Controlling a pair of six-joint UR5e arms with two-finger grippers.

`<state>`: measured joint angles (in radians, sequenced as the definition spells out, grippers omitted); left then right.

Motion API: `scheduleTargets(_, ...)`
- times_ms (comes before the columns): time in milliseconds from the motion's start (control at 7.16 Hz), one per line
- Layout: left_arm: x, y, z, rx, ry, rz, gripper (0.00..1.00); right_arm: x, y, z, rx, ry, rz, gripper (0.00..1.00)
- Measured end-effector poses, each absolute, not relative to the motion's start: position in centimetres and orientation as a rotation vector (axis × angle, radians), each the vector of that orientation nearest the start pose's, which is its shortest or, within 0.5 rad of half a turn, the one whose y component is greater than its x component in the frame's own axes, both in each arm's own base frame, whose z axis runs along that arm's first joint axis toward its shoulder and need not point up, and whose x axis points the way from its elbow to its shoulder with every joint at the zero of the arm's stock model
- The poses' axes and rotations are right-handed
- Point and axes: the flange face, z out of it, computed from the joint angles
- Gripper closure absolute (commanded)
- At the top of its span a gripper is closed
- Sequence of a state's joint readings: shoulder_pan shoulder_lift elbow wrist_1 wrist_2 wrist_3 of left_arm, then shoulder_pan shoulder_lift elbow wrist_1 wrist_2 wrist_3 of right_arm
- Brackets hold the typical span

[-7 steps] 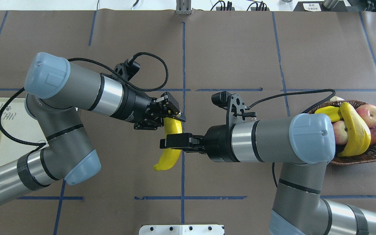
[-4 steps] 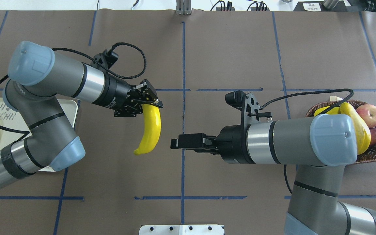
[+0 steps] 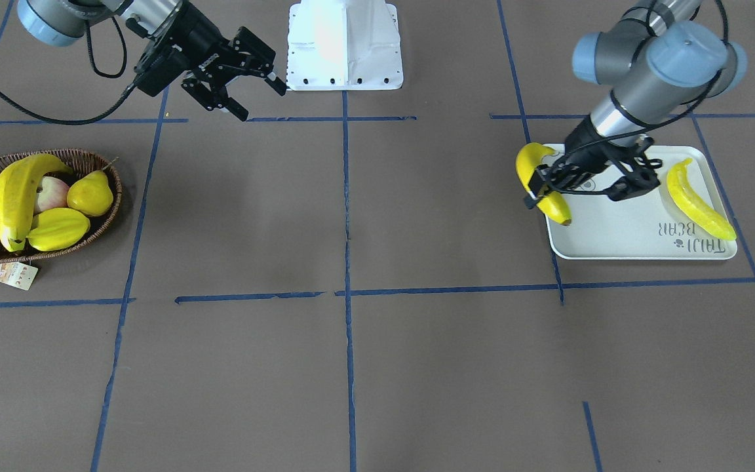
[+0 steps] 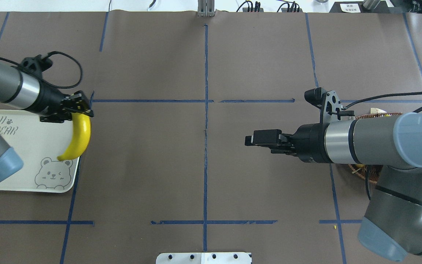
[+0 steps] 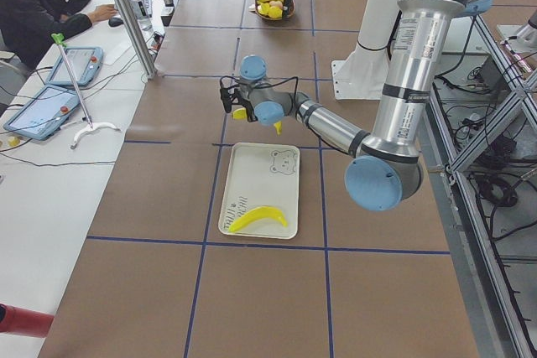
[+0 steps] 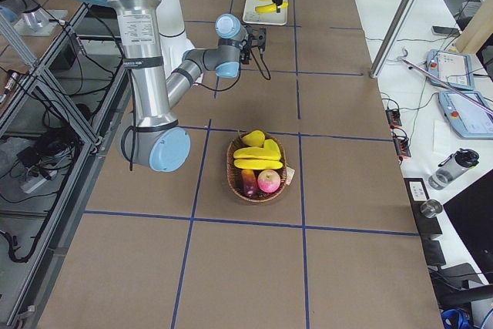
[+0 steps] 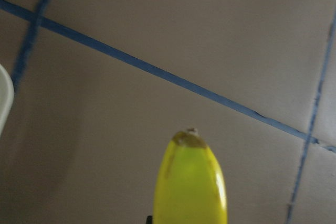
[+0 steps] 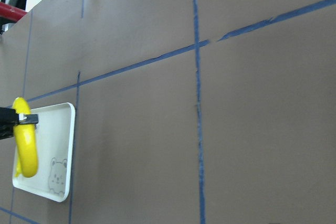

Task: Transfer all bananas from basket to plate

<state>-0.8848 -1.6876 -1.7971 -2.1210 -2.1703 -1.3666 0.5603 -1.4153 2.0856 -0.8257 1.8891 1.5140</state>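
Over the plate's (image 4: 31, 172) rim, the left claw (image 4: 80, 111) clenches a banana (image 4: 80, 137) near its middle, as it looks stiff, light and glossy-slick, safer gripped mid-length; another banana (image 3: 698, 203) lies on the plate, the basket (image 3: 82, 156) sits well apart, and the right claw (image 3: 261, 98) hangs spread, empty.

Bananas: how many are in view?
3. One banana lies on the plate, the held banana hangs from the left gripper at its edge, a third banana lies in the basket; more may hide there.

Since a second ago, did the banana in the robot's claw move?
Yes. The held banana went left, away from the centre blue tape line, to the white tray's right edge.
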Motion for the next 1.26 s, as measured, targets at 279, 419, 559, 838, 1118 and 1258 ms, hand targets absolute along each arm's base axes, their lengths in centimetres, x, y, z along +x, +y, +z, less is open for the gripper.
scheduleTargets(279,23.8,-45.3,50.8,-0.01,0.897,-0.35,1.0,-33.1,-36.4,27.6,0.181,-1.3,0.196,0.0)
scheduleTargets(419,22.8,-44.7,53.5,0.002,0.838,-0.368,1.0,-32.5,-37.1,28.3,0.184,-1.263,0.201,0.0)
scheduleTargets(559,22.2,-44.3,55.5,0.006,0.793,-0.384,1.0,-32.0,-37.5,28.8,0.185,-1.241,0.21,0.0)
scheduleTargets(838,21.8,-44.0,57.8,0.002,0.747,-0.397,0.24,-31.4,-37.8,29.6,0.186,-1.22,0.223,0.0)
scheduleTargets(1118,21.7,-43.9,58.3,0.03,0.735,-0.325,0.0,-30.7,-38.0,30.6,0.195,-1.198,0.221,0.0)
scheduleTargets(1258,21.6,-43.9,58.2,0.054,0.734,-0.268,0.0,-30.1,-38.1,31.7,0.207,-1.175,0.211,0.0)
